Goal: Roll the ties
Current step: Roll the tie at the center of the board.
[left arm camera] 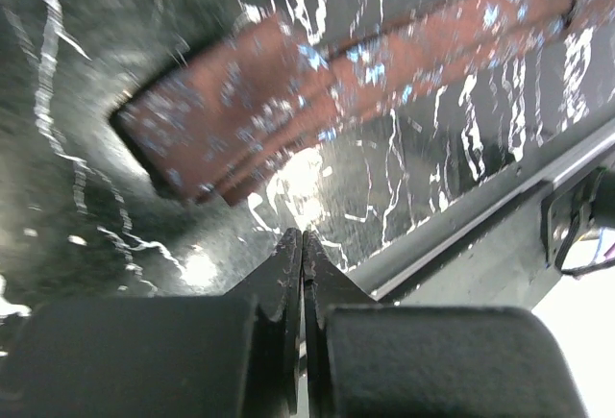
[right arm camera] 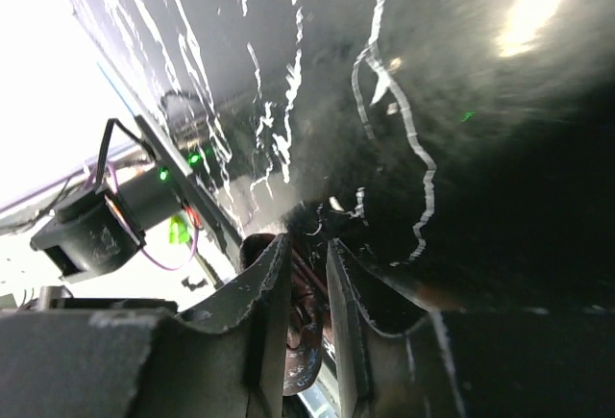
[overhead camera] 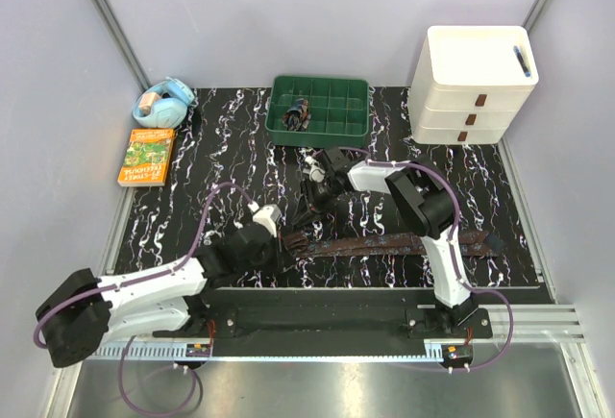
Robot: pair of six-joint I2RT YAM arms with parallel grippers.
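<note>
Tie (overhead camera: 384,243) is seen laid flat along the near edge of the mat (overhead camera: 231,149), its long axis set left to right, parallel to that edge. A blunt, doubled end is turned toward the left arm, and the other end is stretched toward the mat's right edge, past the right arm's base. Only a small, layered coil is shown at its left end, so the rolling is judged barely begun, with most of the length left to be wound. The left gripper (left arm camera: 303,235) is clenched on nothing, its tips pressed together just short of the tie's left end. The right gripper (right arm camera: 306,241) is held over the mat behind that end, its jaws narrowed on nothing, with a scrap of reddish-brown cloth beyond them, taken to be part of the tie. A small dark bundle (overhead camera: 300,110) is seen in the tray (overhead camera: 319,135) at the far edge. Whether it is a rolled tie cannot be told.
</note>
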